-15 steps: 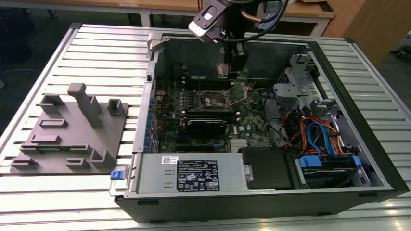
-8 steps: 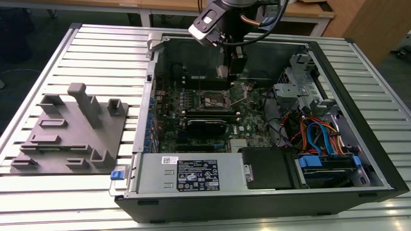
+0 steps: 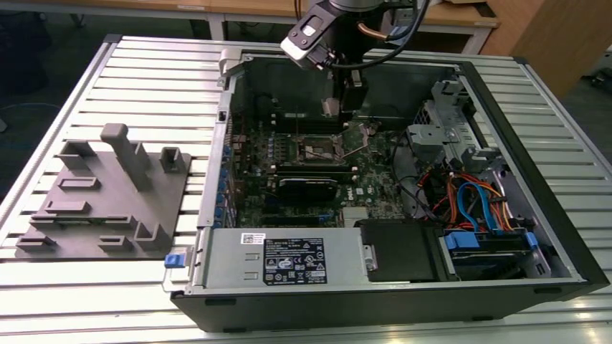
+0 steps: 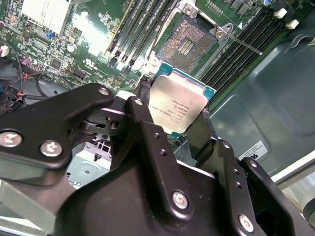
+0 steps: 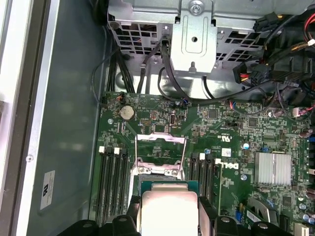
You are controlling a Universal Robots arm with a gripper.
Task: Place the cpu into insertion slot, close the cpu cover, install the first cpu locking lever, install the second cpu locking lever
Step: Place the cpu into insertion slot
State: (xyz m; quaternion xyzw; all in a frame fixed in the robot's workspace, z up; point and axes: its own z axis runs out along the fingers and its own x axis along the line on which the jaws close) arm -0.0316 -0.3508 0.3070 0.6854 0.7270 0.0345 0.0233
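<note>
The cpu (image 4: 178, 104), a flat square chip with a silvery top and a green edge, sits gripped between my two black fingers (image 4: 203, 125). My gripper (image 4: 174, 107) is shut on it and hangs inside the open computer case (image 3: 535, 165), a little above the green board. The insertion slot (image 4: 189, 42) lies open just beyond the chip, its dark pin field bare. The cpu cover (image 5: 160, 139) stands flipped up past the cpu (image 5: 168, 211). A thin locking lever (image 4: 242, 44) sticks out beside the slot. In the exterior view the gripper (image 3: 337, 107) hovers near the slot (image 3: 320, 149).
Long black memory slots (image 5: 112, 182) flank the socket on both sides. A black card (image 3: 306, 188), a silver heat sink (image 5: 273, 167), a drive cage (image 5: 194, 34) and cable bundles (image 3: 469, 201) crowd the case. A grey fixture plate (image 3: 105, 193) lies on the slatted table at the exterior view's left.
</note>
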